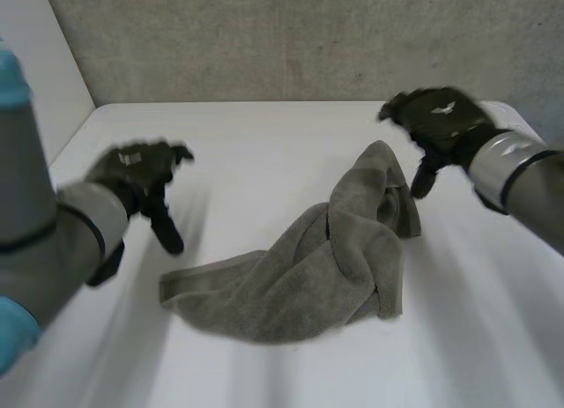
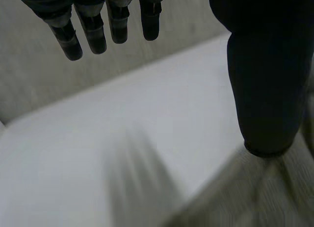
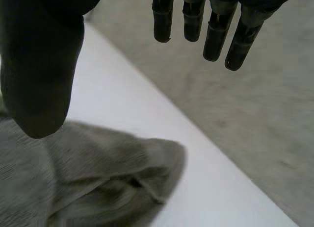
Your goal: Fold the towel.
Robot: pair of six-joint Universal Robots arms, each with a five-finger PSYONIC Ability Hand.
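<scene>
Grey towel (image 1: 304, 276): crumpled heap, centre to lower centre of the head view, on the white worktop (image 1: 264, 144); no fold made yet. Left hand (image 1: 137, 172): mid-left, clear of the cloth, fingers straight, empty. Right hand (image 1: 436, 117): upper right, near the towel's raised end, released, empty. Step judged: approach. Next move calls for finding corners and spreading the towel flat.
</scene>
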